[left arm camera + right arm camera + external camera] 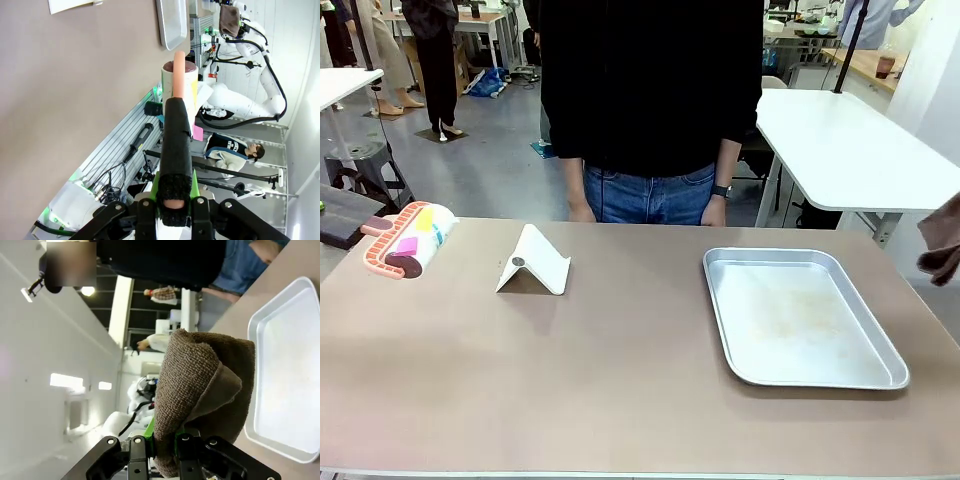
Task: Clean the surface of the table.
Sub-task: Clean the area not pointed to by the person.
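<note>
The taupe table (620,380) spreads wide ahead. The right gripper (165,447), pinching a brown cloth (200,385), hangs off the table's right edge beside the tray (800,315); the left gripper (174,202) clamps a lint roller (408,240) at the left end.

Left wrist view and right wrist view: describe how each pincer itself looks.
The left pincer is black, with bright green pads between dark metal finger mounts studded with silver screws. The right pincer matches: black linkage, silver screws, green pads.
</note>
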`<state>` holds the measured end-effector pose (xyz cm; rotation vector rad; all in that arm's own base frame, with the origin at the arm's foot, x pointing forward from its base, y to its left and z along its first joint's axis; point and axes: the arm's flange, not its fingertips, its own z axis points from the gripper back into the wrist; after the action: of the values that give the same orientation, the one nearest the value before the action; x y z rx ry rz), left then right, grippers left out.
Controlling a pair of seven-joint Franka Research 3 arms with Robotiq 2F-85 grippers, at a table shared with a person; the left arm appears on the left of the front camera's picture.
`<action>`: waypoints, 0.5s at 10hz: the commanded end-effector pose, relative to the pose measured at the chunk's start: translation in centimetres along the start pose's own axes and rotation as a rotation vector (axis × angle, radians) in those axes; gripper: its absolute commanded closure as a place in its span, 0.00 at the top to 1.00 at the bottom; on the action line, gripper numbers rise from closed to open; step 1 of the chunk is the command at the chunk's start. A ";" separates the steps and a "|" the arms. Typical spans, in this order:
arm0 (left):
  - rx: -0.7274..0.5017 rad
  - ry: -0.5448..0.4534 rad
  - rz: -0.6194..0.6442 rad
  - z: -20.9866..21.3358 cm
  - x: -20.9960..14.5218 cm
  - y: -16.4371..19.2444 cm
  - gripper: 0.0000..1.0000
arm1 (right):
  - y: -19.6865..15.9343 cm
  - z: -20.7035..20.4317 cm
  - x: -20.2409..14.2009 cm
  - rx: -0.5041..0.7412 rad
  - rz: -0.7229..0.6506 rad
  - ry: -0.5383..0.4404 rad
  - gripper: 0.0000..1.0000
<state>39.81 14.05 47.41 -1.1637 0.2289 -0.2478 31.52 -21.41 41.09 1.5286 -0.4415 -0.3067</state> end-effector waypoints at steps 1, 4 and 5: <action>-0.004 0.000 -0.005 0.0 -0.2 -0.3 0.22 | -1.4 0.9 2.3 0.022 0.006 0.059 0.12; -0.004 0.000 -0.005 0.0 -0.2 -0.3 0.22 | -1.9 -0.3 2.7 0.047 0.029 0.066 0.12; -0.004 0.000 -0.005 0.0 -0.2 -0.3 0.22 | -2.1 0.4 2.0 0.028 -0.019 0.061 0.12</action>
<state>39.81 14.05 47.40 -1.1639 0.2292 -0.2478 33.89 -22.42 38.86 1.5621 -0.3748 -0.2524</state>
